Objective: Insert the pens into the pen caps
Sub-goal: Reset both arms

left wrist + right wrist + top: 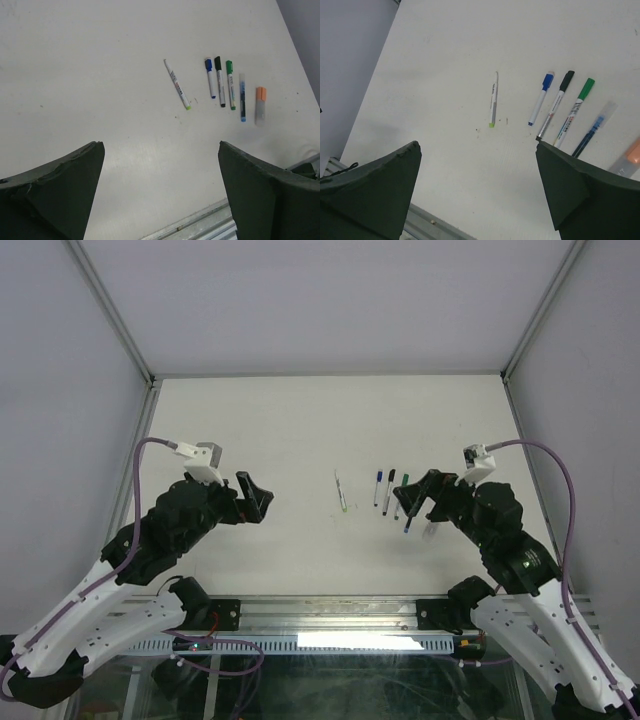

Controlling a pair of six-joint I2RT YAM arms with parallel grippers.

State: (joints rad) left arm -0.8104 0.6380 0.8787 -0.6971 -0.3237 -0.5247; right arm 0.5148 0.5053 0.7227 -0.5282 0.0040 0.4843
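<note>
A white pen point(342, 492) with a light green end lies alone at the table's middle; it also shows in the left wrist view point(176, 85) and the right wrist view point(493, 98). To its right lie three white pens side by side with a blue cap point(548, 79), a black cap point(567, 77) and a green cap point(588, 84) on their far ends. Beyond them lie a clear blue pen point(594, 128) and an orange-capped one point(260, 98). My left gripper point(257, 497) point(160, 145) is open and empty, left of the pens. My right gripper point(420, 495) point(477, 145) is open and empty above the row.
The white table point(300, 430) has white walls at the back and sides. A metal rail point(330, 612) runs along the near edge, between the arm bases. Purple cables loop over both arms.
</note>
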